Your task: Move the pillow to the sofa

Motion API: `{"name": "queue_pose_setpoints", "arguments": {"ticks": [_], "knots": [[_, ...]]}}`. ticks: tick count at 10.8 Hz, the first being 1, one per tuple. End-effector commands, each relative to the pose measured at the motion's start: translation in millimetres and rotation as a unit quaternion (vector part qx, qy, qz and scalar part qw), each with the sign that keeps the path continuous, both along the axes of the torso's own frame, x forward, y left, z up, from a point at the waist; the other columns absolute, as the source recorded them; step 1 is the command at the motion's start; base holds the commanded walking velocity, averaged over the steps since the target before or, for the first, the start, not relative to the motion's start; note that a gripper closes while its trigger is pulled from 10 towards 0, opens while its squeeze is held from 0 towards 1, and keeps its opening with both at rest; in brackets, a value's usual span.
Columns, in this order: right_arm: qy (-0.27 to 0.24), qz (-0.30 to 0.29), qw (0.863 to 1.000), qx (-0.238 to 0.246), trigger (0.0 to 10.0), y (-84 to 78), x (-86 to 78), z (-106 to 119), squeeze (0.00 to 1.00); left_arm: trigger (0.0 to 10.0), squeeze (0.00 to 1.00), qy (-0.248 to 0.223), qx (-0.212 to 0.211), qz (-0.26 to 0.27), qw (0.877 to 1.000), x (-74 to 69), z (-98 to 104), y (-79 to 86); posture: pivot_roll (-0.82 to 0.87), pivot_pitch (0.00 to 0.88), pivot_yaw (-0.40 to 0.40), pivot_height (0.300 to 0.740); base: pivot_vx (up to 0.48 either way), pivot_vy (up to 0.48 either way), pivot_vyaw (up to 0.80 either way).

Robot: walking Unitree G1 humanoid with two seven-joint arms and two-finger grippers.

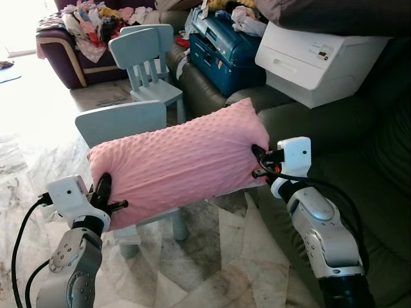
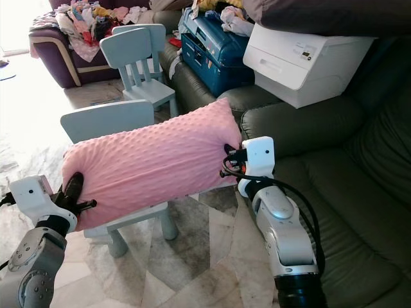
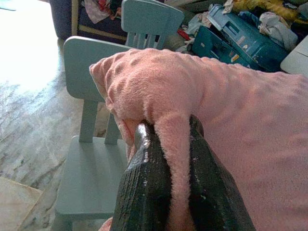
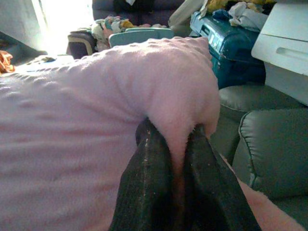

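Two grippers, left gripper [image 1: 106, 192] and right gripper [image 1: 258, 160], are clamped on a pink dimpled fleece pillow's [image 1: 176, 160] ends, held mid-frame above a pale blue child's chair [image 1: 119, 123]

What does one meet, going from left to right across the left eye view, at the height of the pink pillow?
left gripper pinching one end → pink pillow → right gripper pinching the other end → dark green sofa.
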State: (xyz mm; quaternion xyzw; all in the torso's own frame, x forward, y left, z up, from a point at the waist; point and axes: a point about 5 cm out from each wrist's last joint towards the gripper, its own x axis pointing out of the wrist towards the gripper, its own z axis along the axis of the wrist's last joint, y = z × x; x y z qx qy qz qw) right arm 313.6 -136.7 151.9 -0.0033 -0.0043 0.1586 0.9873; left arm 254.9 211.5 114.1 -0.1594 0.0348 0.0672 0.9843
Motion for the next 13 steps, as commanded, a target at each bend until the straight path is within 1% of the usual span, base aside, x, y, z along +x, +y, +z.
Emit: {"name": "queue_pose_setpoints", "arguments": {"ticks": [1, 8, 11, 13], "knots": [[-0.014, -0.021, 1.0, -0.002, 10.0, -7.9, 3.3, 7.8, 0.0, 10.0, 0.0, -0.001, 0.01, 0.023, 1.0, -4.0, 0.2, 12.7, -0.2, 0.003, 0.022, 0.74, 0.0, 0.0, -0.8], [-0.016, -0.021, 1.0, -0.003, 10.0, -7.2, 3.0, 7.7, 0.0, 10.0, 0.0, 0.002, 0.001, 0.016, 1.0, -3.8, -3.3, 11.1, -0.21, 0.0, 0.027, 0.74, 0.0, 0.0, -0.8], [-0.014, -0.022, 1.0, -0.002, 10.0, -7.2, 2.6, 7.2, 0.0, 10.0, 0.0, 0.0, 0.001, 0.014, 1.0, -4.4, -2.9, 10.7, -0.21, 0.0, 0.029, 0.74, 0.275, 0.0, -0.8], [-0.014, -0.022, 1.0, -0.001, 10.0, -7.0, 2.5, 7.2, 0.0, 10.0, 0.0, 0.002, -0.004, 0.017, 1.0, -4.5, -3.5, 11.0, -0.21, 0.002, 0.029, 0.74, 0.0, 0.0, -0.8]]}}
